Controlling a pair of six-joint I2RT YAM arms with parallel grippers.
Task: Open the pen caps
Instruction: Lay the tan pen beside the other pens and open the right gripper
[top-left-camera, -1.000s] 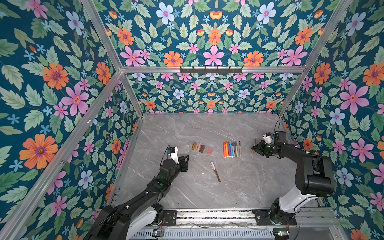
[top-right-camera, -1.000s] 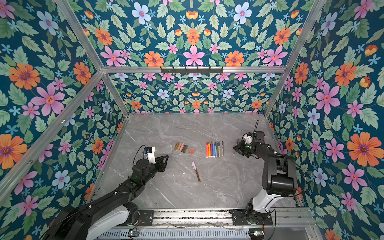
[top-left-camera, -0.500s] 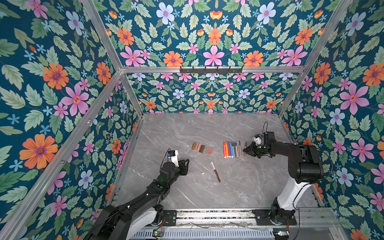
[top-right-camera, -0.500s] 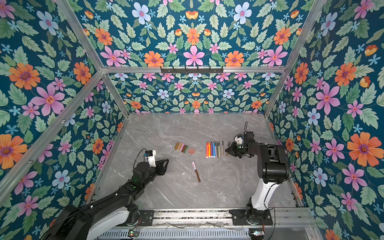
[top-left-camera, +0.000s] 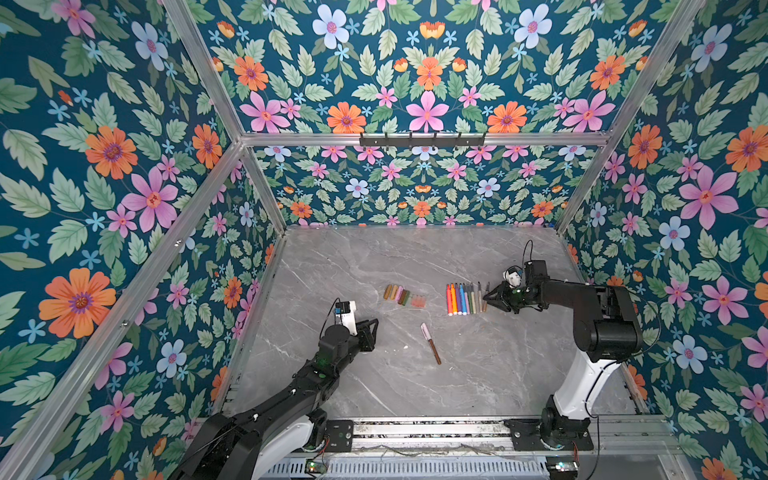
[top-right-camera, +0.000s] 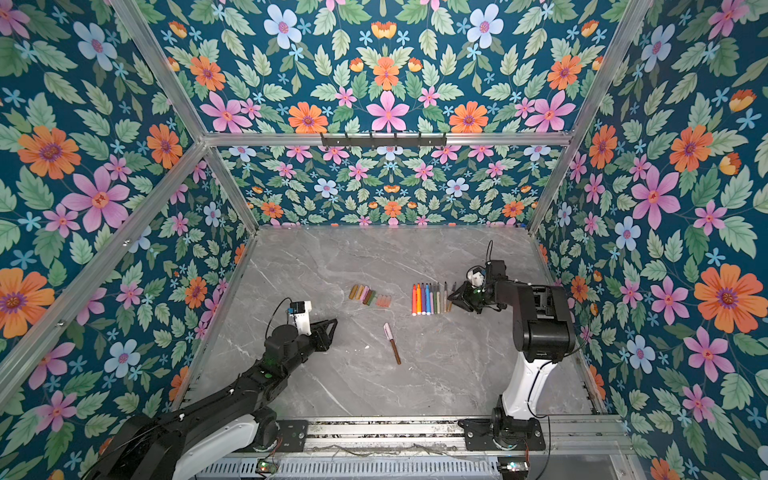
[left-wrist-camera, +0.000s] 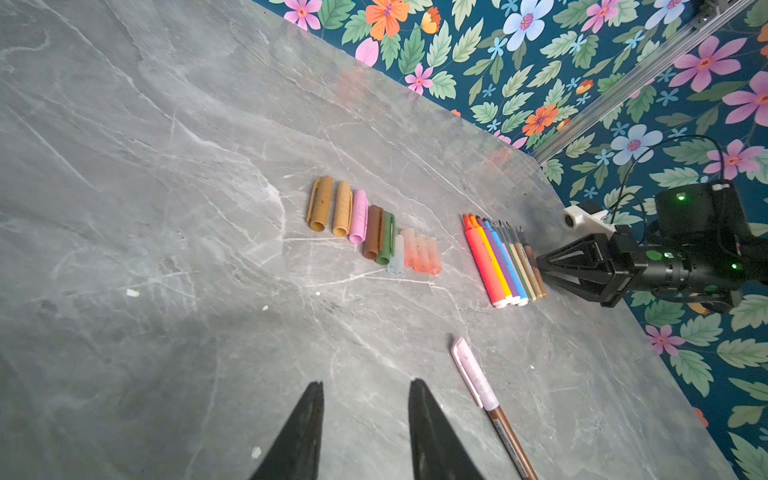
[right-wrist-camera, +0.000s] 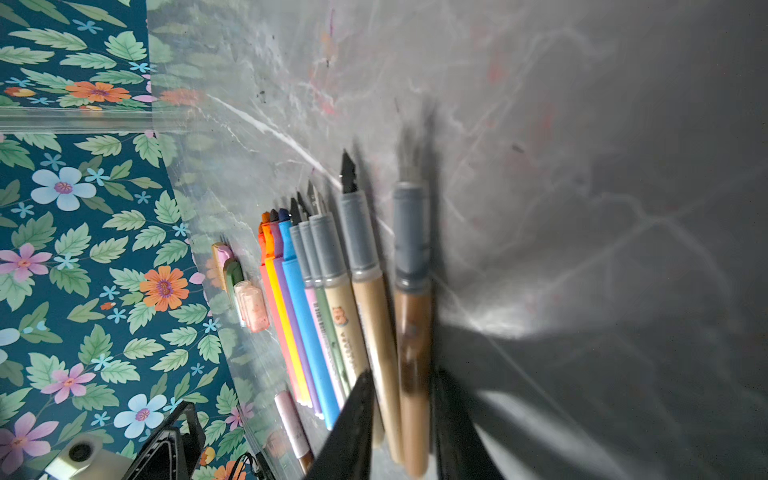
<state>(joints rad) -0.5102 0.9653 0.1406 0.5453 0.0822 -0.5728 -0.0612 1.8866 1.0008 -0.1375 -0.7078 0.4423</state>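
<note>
**A robotics lab test cell**

A grey marble-look tabletop is boxed in on three sides by panels of printed floral wallpaper. The panels are held in bare aluminium frame bars that rise from the tabletop's far corners. High above its far edge, a black hook rail is fixed to one bar. Along its near edge runs a metal mounting rail with two black-and-white robot arms bolted to it, the left arm and the right arm. Each arm trails cables and carries a small white camera. Near the tabletop's middle, pens and pen caps lie in tidy, staged rows.
</note>
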